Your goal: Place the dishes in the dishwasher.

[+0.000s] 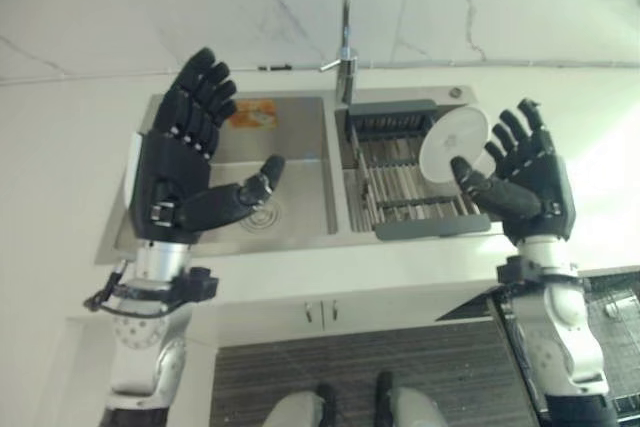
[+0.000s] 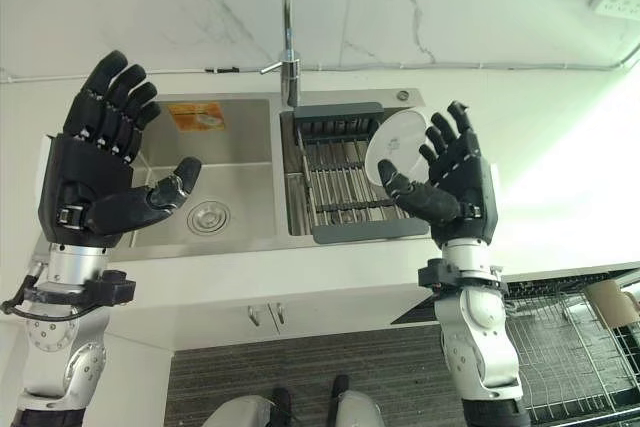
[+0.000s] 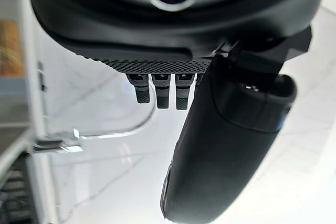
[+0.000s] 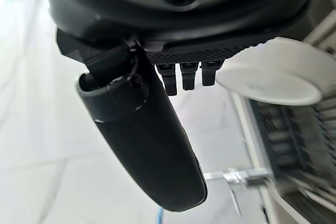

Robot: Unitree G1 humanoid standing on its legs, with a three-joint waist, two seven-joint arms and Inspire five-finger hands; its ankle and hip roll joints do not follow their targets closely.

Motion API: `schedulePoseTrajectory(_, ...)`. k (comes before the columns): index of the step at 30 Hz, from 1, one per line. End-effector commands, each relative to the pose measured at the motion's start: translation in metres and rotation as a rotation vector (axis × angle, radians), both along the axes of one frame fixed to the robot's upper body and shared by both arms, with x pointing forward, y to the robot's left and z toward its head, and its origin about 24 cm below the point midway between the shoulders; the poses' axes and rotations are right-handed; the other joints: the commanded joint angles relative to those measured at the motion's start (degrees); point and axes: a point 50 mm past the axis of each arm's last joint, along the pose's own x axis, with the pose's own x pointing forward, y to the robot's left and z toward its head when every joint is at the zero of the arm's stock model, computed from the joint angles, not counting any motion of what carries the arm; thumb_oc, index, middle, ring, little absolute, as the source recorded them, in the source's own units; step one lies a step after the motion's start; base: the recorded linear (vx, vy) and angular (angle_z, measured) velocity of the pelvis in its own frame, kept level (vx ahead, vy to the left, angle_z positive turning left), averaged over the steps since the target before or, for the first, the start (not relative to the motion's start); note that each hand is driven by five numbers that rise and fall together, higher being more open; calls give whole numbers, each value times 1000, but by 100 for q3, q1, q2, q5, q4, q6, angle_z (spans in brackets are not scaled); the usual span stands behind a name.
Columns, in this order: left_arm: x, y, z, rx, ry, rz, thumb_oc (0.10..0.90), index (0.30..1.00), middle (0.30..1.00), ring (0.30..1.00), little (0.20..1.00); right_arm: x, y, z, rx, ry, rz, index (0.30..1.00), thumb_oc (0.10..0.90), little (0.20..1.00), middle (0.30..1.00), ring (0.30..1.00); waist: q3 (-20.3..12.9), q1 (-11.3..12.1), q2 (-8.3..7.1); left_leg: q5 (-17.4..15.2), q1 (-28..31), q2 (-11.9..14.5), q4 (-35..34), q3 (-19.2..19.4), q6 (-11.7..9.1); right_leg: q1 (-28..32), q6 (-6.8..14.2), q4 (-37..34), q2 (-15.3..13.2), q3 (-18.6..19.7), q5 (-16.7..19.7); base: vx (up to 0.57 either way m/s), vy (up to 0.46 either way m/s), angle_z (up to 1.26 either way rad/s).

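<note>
A white bowl (image 1: 453, 139) stands on edge in the grey drainer rack (image 1: 400, 187) set in the sink's right basin. My right hand (image 1: 530, 185) is raised just right of the bowl, palm facing left and open; its thumb overlaps the bowl's lower rim, but nothing is gripped. In the right wrist view the bowl (image 4: 273, 74) shows past the straight fingers (image 4: 190, 74). My left hand (image 1: 175, 172) is held up open over the left basin (image 1: 290, 197), holding nothing. The dishwasher's wire rack (image 2: 570, 347) is pulled out at the lower right.
A tall chrome faucet (image 1: 347, 47) rises between the two basins. An orange label (image 1: 252, 114) lies at the back of the left basin. A beige cup (image 2: 608, 303) sits in the dishwasher rack. White counter surrounds the sink, with a dark mat (image 1: 360, 367) on the floor below.
</note>
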Motion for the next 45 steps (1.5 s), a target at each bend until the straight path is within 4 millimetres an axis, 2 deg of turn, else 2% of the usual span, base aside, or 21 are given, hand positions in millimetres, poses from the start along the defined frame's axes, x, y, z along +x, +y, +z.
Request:
schedulePoseTrajectory(1, -9, -9, 30, -7, -191, -46, 800, 900, 900, 900, 900, -11, -18, 48, -29, -267, -83, 900, 800, 900, 900, 900, -720, -9, 9, -228, -140, 569, -29, -328, -619, 42, 305, 43, 71, -11, -451, 50, -25, -6)
schedulePoseTrajectory(10, -9, -15, 25, 29, -165, -104, 800, 900, 900, 900, 900, -15, -32, 67, -44, -361, -146, 900, 800, 900, 900, 900, -816, -30, 41, -286, -78, 588, -29, -411, -643, 101, 292, 43, 146, 56, -523, 16, -19, -2)
schedulePoseTrajectory(13, -7, -18, 25, 34, -159, -121, 800, 900, 900, 900, 900, -12, -33, 66, -26, -349, -135, 900, 800, 900, 900, 900, -834, -63, 38, -302, -49, 590, -29, -390, -641, 115, 295, 43, 147, 79, -521, 0, 0, 0)
schedulePoseTrajectory(14, -5, -21, 25, 38, -159, -136, 800, 900, 900, 900, 900, -3, -32, 59, 58, -304, -62, 900, 800, 900, 900, 900, -834, -65, 31, -313, -29, 593, -29, -382, -634, 126, 296, 43, 147, 92, -521, 0, 0, 0)
schedulePoseTrajectory(21, 4, -28, 24, 59, -140, -164, 800, 900, 900, 900, 900, 27, -31, 24, 143, -67, 25, 900, 800, 900, 900, 900, -871, -28, 1, -331, 22, 600, -29, -375, -624, 205, 276, 43, 146, 60, -554, 0, 0, 0)
schedulePoseTrajectory(27, 7, -28, 22, 63, -123, -168, 800, 900, 900, 900, 900, 41, -32, 15, 204, 14, 74, 900, 800, 900, 900, 900, -896, 46, -18, -349, 42, 582, -29, -396, -617, 256, 258, 43, 134, 17, -583, 0, 0, 0)
schedulePoseTrajectory(38, 11, -27, 19, 36, -90, -185, 800, 900, 900, 900, 900, 50, -31, 5, 254, 89, 91, 900, 800, 900, 900, 900, -892, 124, -36, -359, 70, 543, -29, -458, -600, 324, 258, 43, 118, 26, -593, 6, 9, 4)
schedulePoseTrajectory(45, 16, -27, 17, 25, -63, -181, 800, 900, 900, 900, 900, 65, -32, -1, 283, 186, 101, 900, 800, 900, 900, 900, -885, 225, -50, -366, 101, 533, -29, -483, -598, 398, 245, 43, 98, -36, -623, 5, 3, 2)
